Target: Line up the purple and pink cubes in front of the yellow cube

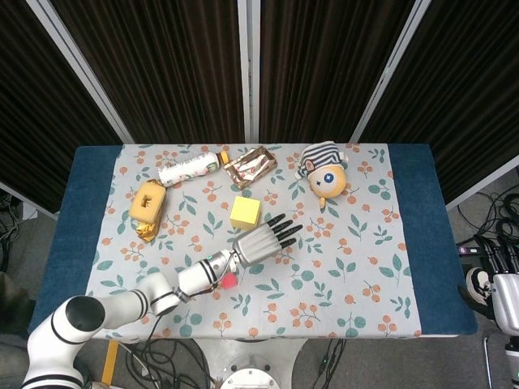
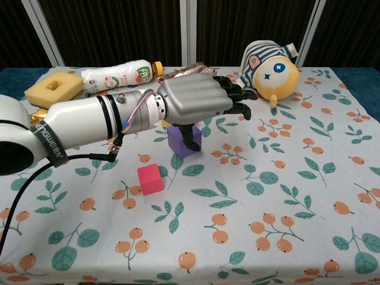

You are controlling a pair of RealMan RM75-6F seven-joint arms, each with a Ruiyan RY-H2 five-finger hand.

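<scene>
- Three cubes matter here, all on a leaf-and-berry tablecloth (image 1: pixel 357 267) that covers the table; I take things from biggest to smallest.
- The left hand (image 2: pixel 199 104) reaches over the middle of the cloth with fingers stretched flat and apart; its thumb hangs down against the front of the purple cube, but from where I stand I cannot tell whether it pinches or only touches it.
- The right hand (image 1: pixel 493 275) waits off the right edge of the table, too cropped to say how its fingers lie.
- The yellow cube (image 1: pixel 245 212) sits just behind the middle of the cloth.
- The purple cube (image 2: pixel 181 141) rests flat right in front of the yellow one, under the palm.
- The pink cube (image 2: pixel 150 179) lies nearer the front edge, a little left, untouched.
- Both look like light, stiff blocks with smooth faces, likely to skid; I would take each by two opposite flat sides.
</scene>
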